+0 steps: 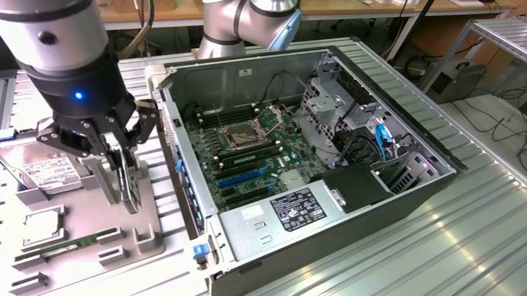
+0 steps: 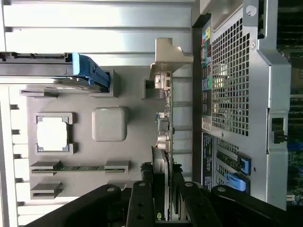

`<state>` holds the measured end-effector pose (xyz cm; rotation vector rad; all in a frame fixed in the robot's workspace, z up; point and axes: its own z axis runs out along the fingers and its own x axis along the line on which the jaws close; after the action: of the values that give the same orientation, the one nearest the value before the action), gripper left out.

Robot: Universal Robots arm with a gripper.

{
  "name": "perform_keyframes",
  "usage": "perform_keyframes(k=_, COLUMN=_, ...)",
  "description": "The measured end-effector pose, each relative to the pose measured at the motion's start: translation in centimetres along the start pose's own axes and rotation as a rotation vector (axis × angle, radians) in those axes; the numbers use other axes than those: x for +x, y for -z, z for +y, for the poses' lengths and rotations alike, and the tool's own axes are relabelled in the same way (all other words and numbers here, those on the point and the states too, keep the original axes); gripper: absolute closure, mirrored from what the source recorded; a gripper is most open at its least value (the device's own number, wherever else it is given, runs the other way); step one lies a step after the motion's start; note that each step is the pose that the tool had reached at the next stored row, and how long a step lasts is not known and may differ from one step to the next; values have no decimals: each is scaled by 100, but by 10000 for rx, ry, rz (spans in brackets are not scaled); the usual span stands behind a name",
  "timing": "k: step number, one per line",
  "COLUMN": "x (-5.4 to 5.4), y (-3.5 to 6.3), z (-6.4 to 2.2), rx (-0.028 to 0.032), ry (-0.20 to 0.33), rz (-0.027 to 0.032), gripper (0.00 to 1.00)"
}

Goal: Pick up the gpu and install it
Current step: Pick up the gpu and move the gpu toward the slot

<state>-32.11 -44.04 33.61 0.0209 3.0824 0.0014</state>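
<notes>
The gpu (image 1: 128, 183) is a thin dark card standing on edge over the grey parts tray (image 1: 82, 209), at the exterior view's left of the open computer case (image 1: 387, 185). My gripper (image 1: 115, 172) comes down onto it from above, a finger on each face, shut on the card. In the wrist view the gpu (image 2: 164, 137) runs edge-on away from my gripper (image 2: 164, 194), with its silver bracket (image 2: 171, 56) at the far end. I cannot tell whether the card's lower edge still touches the tray.
On the tray lie a hard drive (image 1: 48, 171), a CPU (image 1: 41, 226) and a green RAM stick (image 1: 68, 246). Inside the case, the motherboard (image 1: 247, 157) shows blue expansion slots (image 1: 240, 177). The case's perforated rear wall (image 2: 232, 90) stands close beside the card.
</notes>
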Motion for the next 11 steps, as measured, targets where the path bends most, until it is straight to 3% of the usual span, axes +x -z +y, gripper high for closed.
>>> perform_keyframes(k=8, x=-97, y=487, z=-61, rx=-6, ry=33, rz=24, gripper=74)
perform_keyframes(k=11, x=-145, y=620, z=-91, rx=-10, ry=39, rz=33, gripper=74)
